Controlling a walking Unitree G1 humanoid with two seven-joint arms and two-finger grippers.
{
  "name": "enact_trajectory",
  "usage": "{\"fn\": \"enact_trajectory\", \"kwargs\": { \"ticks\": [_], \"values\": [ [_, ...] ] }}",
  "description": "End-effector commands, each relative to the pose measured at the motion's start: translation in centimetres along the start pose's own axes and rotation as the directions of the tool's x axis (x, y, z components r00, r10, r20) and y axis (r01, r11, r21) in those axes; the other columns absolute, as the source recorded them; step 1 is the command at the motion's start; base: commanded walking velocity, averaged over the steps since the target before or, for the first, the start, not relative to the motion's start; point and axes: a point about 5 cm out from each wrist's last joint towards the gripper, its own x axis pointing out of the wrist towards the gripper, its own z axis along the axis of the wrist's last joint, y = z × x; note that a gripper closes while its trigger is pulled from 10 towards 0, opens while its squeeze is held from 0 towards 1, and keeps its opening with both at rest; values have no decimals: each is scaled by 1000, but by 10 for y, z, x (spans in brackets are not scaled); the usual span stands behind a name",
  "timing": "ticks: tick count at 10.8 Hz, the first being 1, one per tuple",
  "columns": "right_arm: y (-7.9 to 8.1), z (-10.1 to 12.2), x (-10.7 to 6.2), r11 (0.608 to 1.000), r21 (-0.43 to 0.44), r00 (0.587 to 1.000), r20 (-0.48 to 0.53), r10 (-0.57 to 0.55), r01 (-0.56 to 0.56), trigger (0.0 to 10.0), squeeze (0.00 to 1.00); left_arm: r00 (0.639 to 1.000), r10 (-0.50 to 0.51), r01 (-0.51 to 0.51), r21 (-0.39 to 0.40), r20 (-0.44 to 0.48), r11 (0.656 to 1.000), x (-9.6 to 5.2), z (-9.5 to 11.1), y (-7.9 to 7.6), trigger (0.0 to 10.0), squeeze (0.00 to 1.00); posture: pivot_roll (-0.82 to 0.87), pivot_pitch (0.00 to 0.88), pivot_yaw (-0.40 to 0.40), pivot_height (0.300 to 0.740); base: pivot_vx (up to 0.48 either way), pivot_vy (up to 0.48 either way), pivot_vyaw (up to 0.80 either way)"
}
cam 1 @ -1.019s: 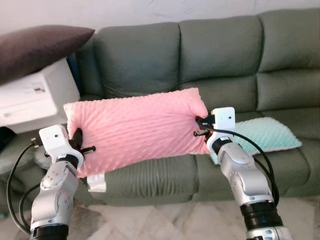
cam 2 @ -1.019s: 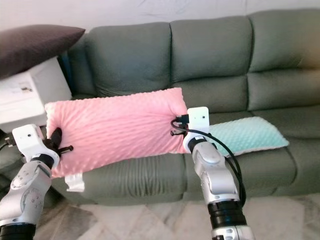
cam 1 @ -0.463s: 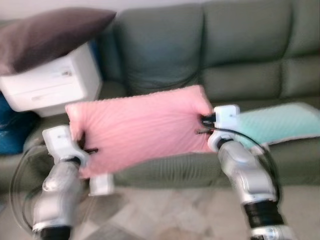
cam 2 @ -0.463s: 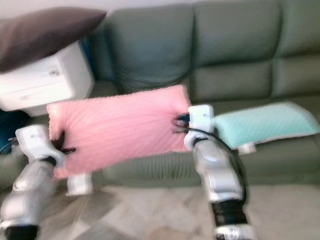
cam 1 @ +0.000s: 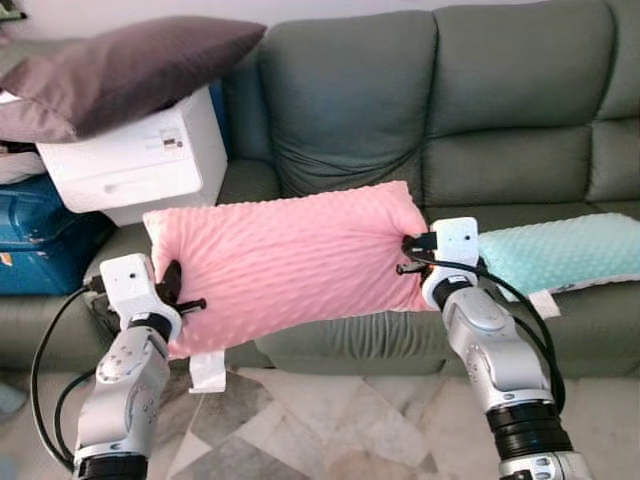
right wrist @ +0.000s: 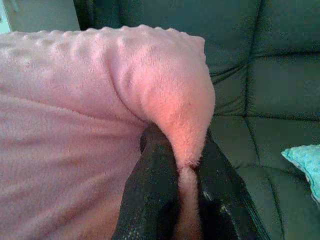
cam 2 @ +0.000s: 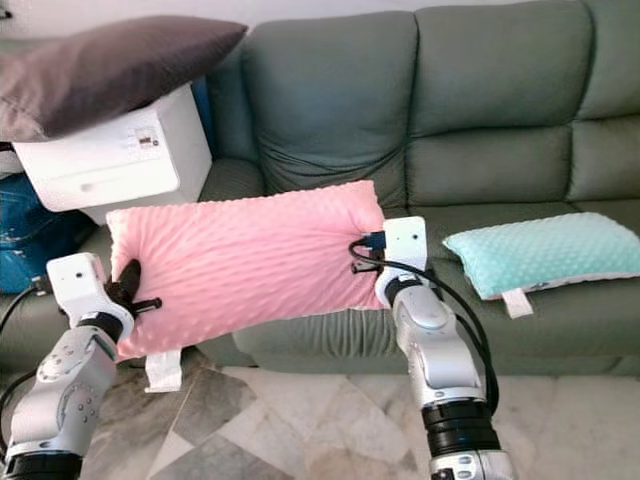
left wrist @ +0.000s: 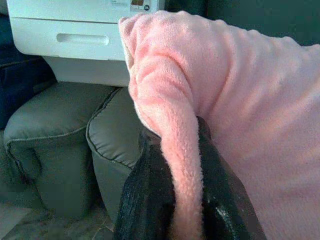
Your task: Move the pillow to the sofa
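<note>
We've got the pink pillow [cam 1: 285, 262] mid-frame, soft and light; left gripper [left wrist: 175, 210] and right gripper [right wrist: 182, 200] pinch its ends.

- The green sofa [cam 1: 440, 120] spans the background, with several back cushions and seat cushions.
- A mint-green dimpled pillow [cam 1: 560, 255] lies flat on the right-hand seat cushion, a white tag at its front edge.
- A white printer [cam 1: 135, 155] rests on the sofa's left end.
- A dark brown pillow [cam 1: 120, 65] lies on top of the printer.
- The floor [cam 1: 330, 430] is marble-patterned tile.
</note>
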Motion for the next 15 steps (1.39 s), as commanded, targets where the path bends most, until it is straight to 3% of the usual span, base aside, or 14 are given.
{"fn": "enact_trajectory", "kwargs": {
  "ticks": [1,6,8,15],
  "values": [
    [-8,10,0,999,-3,998,43,-37,37,10000,0,999,41,-41,15,34,999,0,8,9,10000,0,-261,11,98,740,0,0,0],
    [-8,10,0,999,-3,998,43,-37,37,10000,0,999,41,-41,15,34,999,0,8,9,10000,0,-261,11,98,740,0,0,0],
    [-16,9,0,996,-25,996,23,-84,84,10000,0,999,-54,54,-13,-1,998,-2,-5,-9,10000,0,-271,22,90,740,0,0,-788],
    [-18,6,-3,995,-33,996,3,-91,91,10000,0,997,-72,71,-30,-27,997,-4,-14,-13,10000,0,-281,26,88,740,0,0,-787]
  ]
}}
